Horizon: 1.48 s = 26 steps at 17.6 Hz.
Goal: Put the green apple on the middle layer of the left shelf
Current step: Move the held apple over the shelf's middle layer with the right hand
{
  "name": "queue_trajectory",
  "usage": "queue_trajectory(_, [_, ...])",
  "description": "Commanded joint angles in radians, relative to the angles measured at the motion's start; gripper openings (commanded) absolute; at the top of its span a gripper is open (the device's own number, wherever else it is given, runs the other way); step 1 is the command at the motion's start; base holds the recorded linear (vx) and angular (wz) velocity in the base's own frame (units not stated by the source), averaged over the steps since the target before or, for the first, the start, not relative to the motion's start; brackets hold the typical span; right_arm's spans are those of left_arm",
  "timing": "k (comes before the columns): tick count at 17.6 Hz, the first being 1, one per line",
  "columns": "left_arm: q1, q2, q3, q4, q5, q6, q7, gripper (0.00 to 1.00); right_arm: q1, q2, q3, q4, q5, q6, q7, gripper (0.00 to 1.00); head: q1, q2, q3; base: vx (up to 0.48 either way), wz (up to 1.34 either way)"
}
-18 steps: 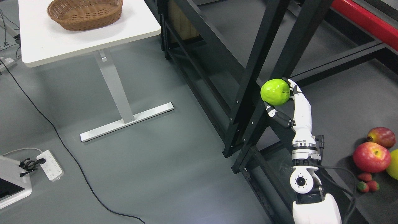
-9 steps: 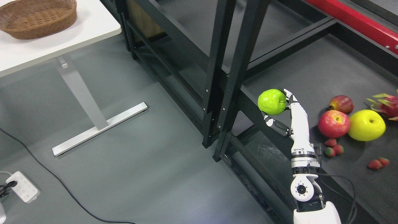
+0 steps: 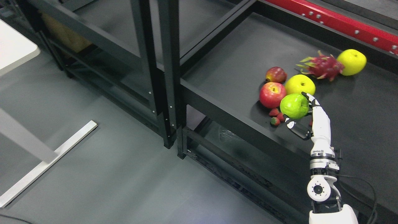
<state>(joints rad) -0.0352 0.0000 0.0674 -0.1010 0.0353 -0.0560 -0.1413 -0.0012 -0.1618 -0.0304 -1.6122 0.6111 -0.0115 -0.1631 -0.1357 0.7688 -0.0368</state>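
Observation:
My right hand (image 3: 300, 113) comes up from the lower right and is shut on the green apple (image 3: 293, 106), thumb below and fingers behind it. It holds the apple above the front part of the right black shelf board (image 3: 236, 68), just in front of the fruit lying there. The left shelf unit (image 3: 102, 40) stands to the left of the black uprights (image 3: 161, 71), and its dark layers show behind the frame. The left hand is out of view.
On the right shelf lie two red apples (image 3: 272, 94), two yellow apples (image 3: 300, 84), a dragon fruit (image 3: 321, 67) and small strawberries (image 3: 275, 116). A red beam (image 3: 335, 23) runs along the back. A white table corner (image 3: 15, 49) and its foot (image 3: 46, 161) stand at left on the grey floor.
The whole view has swung to the right, so the table and basket slid out to the left and the fruit shelf came into view. The hand still holds the apple, now over the right shelf's fruit.

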Motion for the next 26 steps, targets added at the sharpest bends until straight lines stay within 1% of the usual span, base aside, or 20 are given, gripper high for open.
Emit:
queue_trajectory(1, [0.000,0.017,0.002,0.001,0.000,-0.001,0.000,1.00,-0.022,-0.082,-0.109,0.005,0.004,0.008,0.000,0.01,0.0000,0.000,0.000,0.066,-0.67])
queue_trajectory(5, [0.000,0.017,0.002,0.000,0.000,-0.001,0.000,1.00,-0.071,-0.113,-0.109,0.038,0.007,0.044,0.000,0.01,0.0000,0.000,0.000,0.114,-0.69])
queue_trajectory(7, [0.000,0.017,0.002,0.000,0.000,-0.001,0.000,1.00,-0.092,-0.114,-0.108,0.064,0.016,0.045,0.000,0.01,0.0000,0.000,0.000,0.146,-0.65])
queue_trajectory(10, [0.000,0.017,-0.001,0.000,0.000,-0.001,0.000,1.00,-0.164,-0.114,-0.088,0.138,0.050,0.051,0.005,0.02,0.0000,0.000,0.000,0.165,-0.54])
queue_trajectory(13, [0.000,0.017,0.002,0.000,0.000,-0.001,0.000,1.00,-0.207,-0.113,0.010,0.187,0.059,0.050,0.034,0.02,0.0000,0.000,0.000,0.150,-0.41])
queue_trajectory(15, [0.000,0.017,0.002,0.000,0.000,-0.001,0.000,1.00,-0.236,-0.105,0.102,0.228,0.067,0.050,0.060,0.02,0.0000,0.000,0.000,0.151,-0.34])
queue_trajectory(19, [0.000,0.017,0.002,0.000,0.000,-0.001,0.000,1.00,-0.298,-0.070,0.185,0.319,0.067,0.047,0.062,0.03,0.0000,0.000,0.000,0.105,-0.23])
queue_trajectory(23, [0.000,0.017,0.002,0.001,0.000,-0.001,0.000,1.00,-0.391,-0.032,0.216,0.440,0.091,0.048,0.063,0.03,0.0000,0.000,0.000,0.048,-0.08])
queue_trajectory(24, [0.000,0.017,0.002,0.000,0.000,-0.001,0.000,1.00,-0.407,-0.025,0.216,0.475,0.094,0.051,0.065,0.04,0.0000,0.000,0.000,0.011,0.00])
queue_trajectory(25, [0.000,0.017,-0.001,0.000,0.000,-0.001,0.000,1.00,-0.413,-0.021,0.216,0.501,0.093,0.056,0.069,0.09,0.0000,0.000,0.000,0.011,0.00])
queue_trajectory(26, [0.000,0.017,0.002,0.000,0.000,-0.001,0.000,1.00,-0.411,-0.019,0.210,0.509,0.087,0.076,0.071,0.30,0.0000,0.000,0.000,0.000,0.00])
